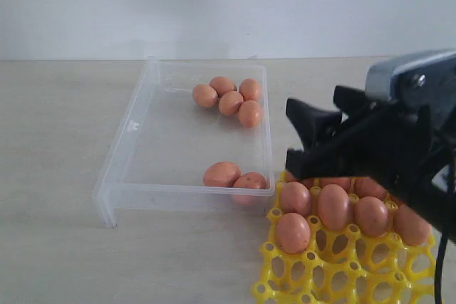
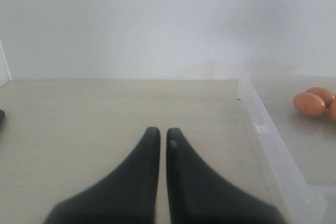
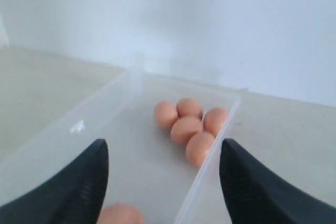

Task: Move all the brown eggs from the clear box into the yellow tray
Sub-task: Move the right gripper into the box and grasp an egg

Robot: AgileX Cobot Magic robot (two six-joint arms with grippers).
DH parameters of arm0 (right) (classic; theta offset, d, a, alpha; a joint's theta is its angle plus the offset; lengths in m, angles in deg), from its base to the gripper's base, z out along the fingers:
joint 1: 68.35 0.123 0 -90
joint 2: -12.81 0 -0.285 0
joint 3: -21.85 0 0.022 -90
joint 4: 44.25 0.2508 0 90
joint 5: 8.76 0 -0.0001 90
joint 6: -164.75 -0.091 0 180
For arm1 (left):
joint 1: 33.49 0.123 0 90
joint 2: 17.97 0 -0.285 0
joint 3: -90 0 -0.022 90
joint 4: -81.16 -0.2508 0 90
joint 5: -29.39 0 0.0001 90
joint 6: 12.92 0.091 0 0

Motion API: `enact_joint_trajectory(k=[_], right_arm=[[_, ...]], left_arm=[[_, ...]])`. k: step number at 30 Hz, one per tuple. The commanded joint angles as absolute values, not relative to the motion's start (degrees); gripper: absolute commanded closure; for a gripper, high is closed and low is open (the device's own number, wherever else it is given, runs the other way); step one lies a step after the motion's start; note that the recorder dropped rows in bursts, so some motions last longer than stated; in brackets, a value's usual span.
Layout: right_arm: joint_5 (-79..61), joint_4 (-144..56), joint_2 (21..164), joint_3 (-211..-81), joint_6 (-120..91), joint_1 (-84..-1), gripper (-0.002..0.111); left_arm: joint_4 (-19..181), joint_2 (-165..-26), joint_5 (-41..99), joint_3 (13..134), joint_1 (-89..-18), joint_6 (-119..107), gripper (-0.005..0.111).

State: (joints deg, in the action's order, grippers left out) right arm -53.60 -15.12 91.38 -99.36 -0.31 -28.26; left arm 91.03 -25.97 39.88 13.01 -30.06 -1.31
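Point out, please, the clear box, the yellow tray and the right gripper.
clear box (image 1: 122,149), exterior view, its left wall.
yellow tray (image 1: 269,250), exterior view, a knob on its left edge.
right gripper (image 3: 164,148), right wrist view, midway between its open fingertips.

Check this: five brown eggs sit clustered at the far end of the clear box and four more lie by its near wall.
Wrong on one count: only two brown eggs lie by the near wall of the clear box, not four; the exterior view shows it. Five do sit clustered at the far end.
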Motion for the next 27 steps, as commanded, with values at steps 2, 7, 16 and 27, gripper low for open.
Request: enact_joint_trajectory(k=[2,7,16,27], right_arm=[[-33.9,-2.8,87.0,-110.6,14.5,-28.5,0.058],[-9.6,7.4,90.8,-128.2,30.9,-28.5,0.083],[20.9,-12.4,107.2,-146.9,22.6,-28.5,0.109],[52.3,-68.8,117.1,-149.7,-23.0,-28.5,0.109]], left_arm=[[90.9,-25.8,39.6,12.8,-30.1,-1.3,0.103],[90.9,-25.8,39.6,12.8,-30.1,-1.3,0.103],[90.9,-25.8,39.6,12.8,-30.1,-1.3,0.103],[90.9,-25.8,39.6,12.8,-30.1,-1.3,0.103]])
